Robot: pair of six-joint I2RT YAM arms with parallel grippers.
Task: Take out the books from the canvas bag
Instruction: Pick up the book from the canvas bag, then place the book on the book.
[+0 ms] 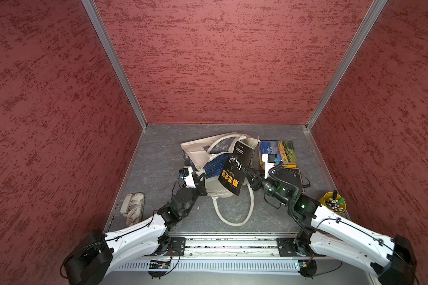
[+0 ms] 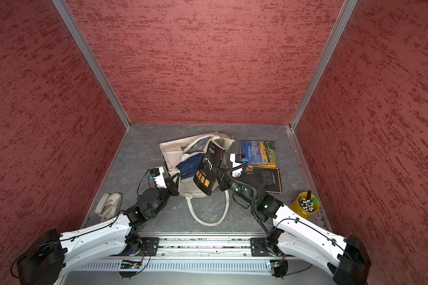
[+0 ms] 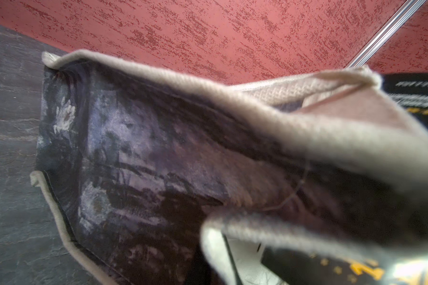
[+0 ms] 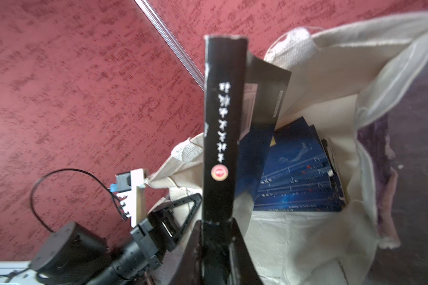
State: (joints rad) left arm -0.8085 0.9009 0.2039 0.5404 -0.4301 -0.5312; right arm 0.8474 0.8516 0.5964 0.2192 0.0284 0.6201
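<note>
The cream canvas bag (image 1: 198,154) (image 2: 174,154) lies open on the grey floor, mouth toward me. My right gripper (image 1: 245,170) (image 2: 216,171) (image 4: 216,222) is shut on the spine end of a black book (image 1: 234,172) (image 2: 205,174) (image 4: 221,128) with orange characters, held tilted above the bag's mouth. Several navy books (image 1: 214,166) (image 4: 299,172) lie inside the bag. My left gripper (image 1: 203,178) (image 2: 176,179) is shut on the bag's near rim; in the left wrist view the bag's dark print (image 3: 146,160) fills much of the picture and the fingers are hidden.
A landscape-cover book (image 1: 278,151) (image 2: 258,151) and an orange-brown and black book (image 1: 293,174) (image 2: 269,179) lie on the floor right of the bag. A yellow bucket (image 1: 332,202) stands near right. A whitish bundle (image 1: 134,207) lies near left. One bag handle (image 1: 232,217) loops toward me.
</note>
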